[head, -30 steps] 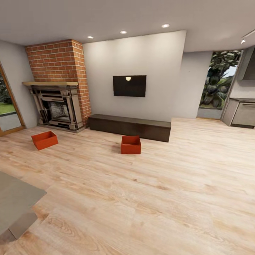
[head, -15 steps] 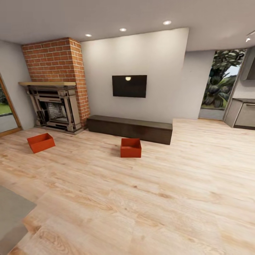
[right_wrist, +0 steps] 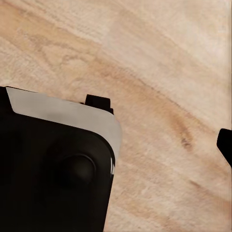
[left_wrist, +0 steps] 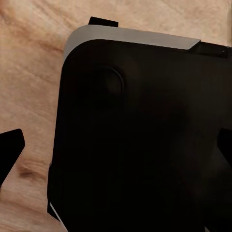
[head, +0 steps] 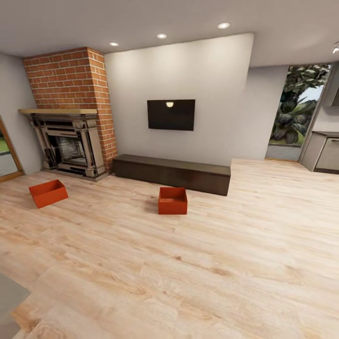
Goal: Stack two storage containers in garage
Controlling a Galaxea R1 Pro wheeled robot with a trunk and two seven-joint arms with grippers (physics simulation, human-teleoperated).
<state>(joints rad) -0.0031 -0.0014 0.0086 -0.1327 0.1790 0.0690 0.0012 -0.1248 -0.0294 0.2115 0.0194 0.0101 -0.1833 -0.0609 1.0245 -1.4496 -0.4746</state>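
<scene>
Both storage containers rest on the living room's light wood floor (head: 197, 263): one (head: 173, 201) just before the dark low bench (head: 172, 173) under the wall TV (head: 171, 115), the other (head: 47, 193) near the brick fireplace (head: 68, 146), well apart. Open planks lie between. Whether either gripper's fingers are apart or together cannot be told.

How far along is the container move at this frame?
Nothing looks done: both storage containers sit on the living room's wood floor, one near the brick fireplace, the other in front of the dark bench under the TV. Nothing is in hand; the head view faces them from a distance. Left: fetch both, carry to the garage, stack.
</scene>
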